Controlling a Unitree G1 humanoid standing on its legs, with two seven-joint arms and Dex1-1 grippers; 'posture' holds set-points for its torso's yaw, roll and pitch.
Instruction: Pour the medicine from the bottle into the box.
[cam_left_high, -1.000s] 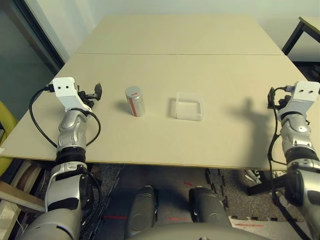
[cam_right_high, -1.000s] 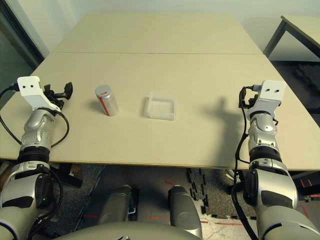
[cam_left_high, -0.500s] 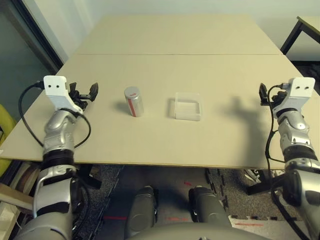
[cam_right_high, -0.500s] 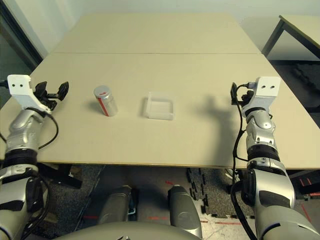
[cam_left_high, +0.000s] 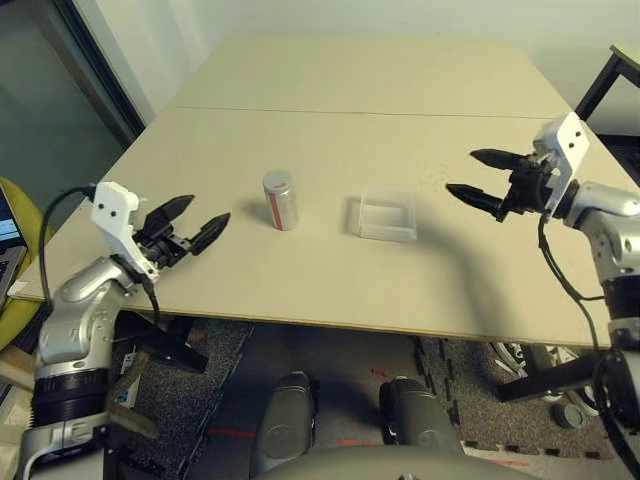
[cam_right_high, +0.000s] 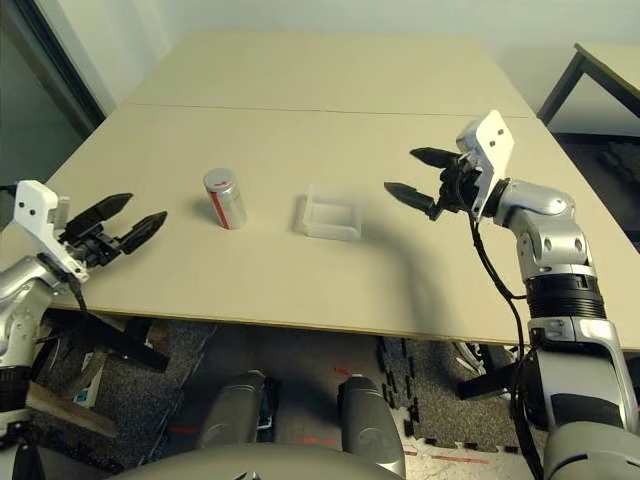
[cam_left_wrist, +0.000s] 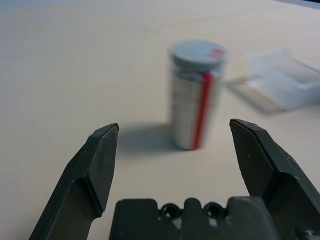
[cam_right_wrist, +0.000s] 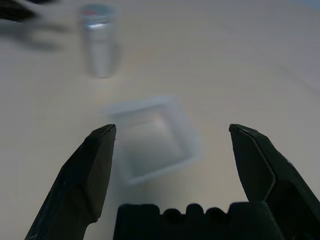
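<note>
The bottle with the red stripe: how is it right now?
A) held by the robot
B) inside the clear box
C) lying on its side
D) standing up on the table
D: the bottle stands upright on the table, beside the clear box.

lab-like room: bare joined tables (cam_left_high: 330, 150), foam floor mats (cam_left_high: 350, 345).

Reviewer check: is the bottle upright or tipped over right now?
Upright. The bottle stands on its base on the table, its cap at the top and the red stripe running up its side.
</note>
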